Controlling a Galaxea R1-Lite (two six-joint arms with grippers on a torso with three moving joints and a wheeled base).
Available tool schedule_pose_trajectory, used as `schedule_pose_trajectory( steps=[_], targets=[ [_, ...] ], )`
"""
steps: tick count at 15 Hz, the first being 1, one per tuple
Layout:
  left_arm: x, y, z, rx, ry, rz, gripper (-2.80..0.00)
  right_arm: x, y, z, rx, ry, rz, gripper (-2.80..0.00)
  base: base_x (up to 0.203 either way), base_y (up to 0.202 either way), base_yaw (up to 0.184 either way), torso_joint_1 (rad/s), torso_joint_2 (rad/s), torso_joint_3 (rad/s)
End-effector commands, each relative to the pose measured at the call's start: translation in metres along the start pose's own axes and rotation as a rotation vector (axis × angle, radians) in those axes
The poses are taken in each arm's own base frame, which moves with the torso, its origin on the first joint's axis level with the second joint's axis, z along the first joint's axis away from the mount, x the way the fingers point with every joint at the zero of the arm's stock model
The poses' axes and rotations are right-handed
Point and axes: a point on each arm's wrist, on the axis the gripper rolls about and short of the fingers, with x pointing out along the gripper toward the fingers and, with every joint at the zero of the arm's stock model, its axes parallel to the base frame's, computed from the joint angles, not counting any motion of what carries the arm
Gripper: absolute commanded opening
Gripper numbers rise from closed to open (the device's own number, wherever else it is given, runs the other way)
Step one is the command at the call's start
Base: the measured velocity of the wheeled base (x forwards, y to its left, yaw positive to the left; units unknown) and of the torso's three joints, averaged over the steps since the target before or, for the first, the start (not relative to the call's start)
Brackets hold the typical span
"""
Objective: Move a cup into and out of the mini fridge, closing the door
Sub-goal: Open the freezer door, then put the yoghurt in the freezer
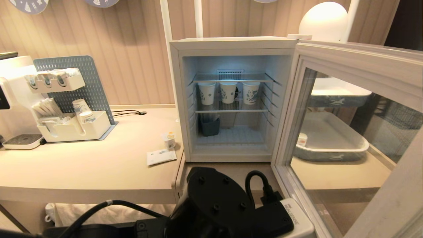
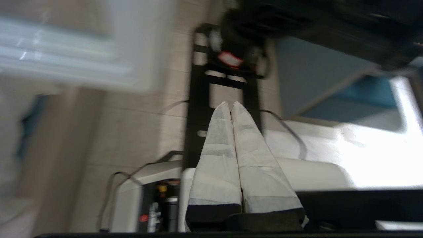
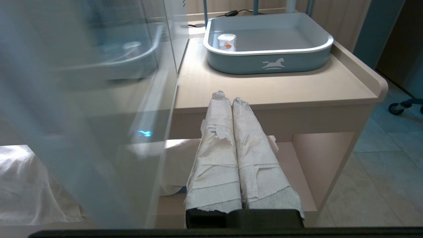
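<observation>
The mini fridge (image 1: 231,44) stands on the counter, lit inside, with its door (image 1: 357,56) swung wide open to the right. The cup (image 1: 170,140), a tiny white tub with an orange mark on its lid, stands on the counter just left of the fridge, outside it. My left gripper (image 2: 230,104) is shut with nothing between its fingers, low and away from the counter; only that arm's black body (image 1: 214,205) shows in the head view. My right gripper (image 3: 228,97) is shut and empty, below the counter's front edge beside the door's glass (image 3: 82,115).
Three paper cups (image 1: 228,92) stand on the fridge's middle shelf, with a dark bin (image 1: 209,126) below them. A grey tray (image 3: 267,62) right of the fridge holds another small tub (image 3: 226,41). A paper packet (image 1: 161,156), a cup organiser (image 1: 74,129) and a coffee machine (image 1: 13,99) sit at the left.
</observation>
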Motion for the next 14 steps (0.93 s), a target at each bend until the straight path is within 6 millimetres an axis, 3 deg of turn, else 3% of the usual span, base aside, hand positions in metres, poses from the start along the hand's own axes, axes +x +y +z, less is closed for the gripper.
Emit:
schedule_pose_trajectory(
  steps=[1,3,5,6,8,10,12,14],
  targets=[
    [-0.020,0.033,0.007,-0.042,-0.055,0.182,-2.80,0.000,0.000,0.000,0.000,0.001,0.001,-2.80,0.000,0.000,0.000,0.000,0.00,0.000],
    [-0.078,0.066,0.020,-0.119,-0.182,0.461,-2.80,0.000,0.000,0.000,0.000,0.001,0.001,-2.80,0.000,0.000,0.000,0.000,0.00,0.000],
    [-0.151,0.042,0.039,-0.148,-0.352,0.648,-2.80,0.000,0.000,0.000,0.000,0.001,0.001,-2.80,0.000,0.000,0.000,0.000,0.00,0.000],
    [-0.186,0.018,0.045,-0.147,-0.424,0.708,-2.80,0.000,0.000,0.000,0.000,0.001,0.001,-2.80,0.000,0.000,0.000,0.000,0.00,0.000],
    [-0.251,-0.051,0.042,-0.148,-0.542,0.811,-2.80,0.000,0.000,0.000,0.000,0.001,0.000,-2.80,0.000,0.000,0.000,0.000,0.00,0.000],
    [-0.297,-0.119,0.016,-0.178,-0.611,0.917,-2.80,0.000,0.000,0.000,0.000,0.001,0.001,-2.80,0.000,0.000,0.000,0.000,0.00,0.000],
    [-0.320,-0.170,-0.024,-0.234,-0.674,1.108,-2.80,0.000,0.000,0.000,0.000,0.001,0.001,-2.80,0.000,0.000,0.000,0.000,0.00,0.000],
    [-0.317,-0.206,-0.059,-0.286,-0.735,1.339,-2.80,0.000,0.000,0.000,0.000,0.001,0.000,-2.80,0.000,0.000,0.000,0.000,0.00,0.000]
  ],
)
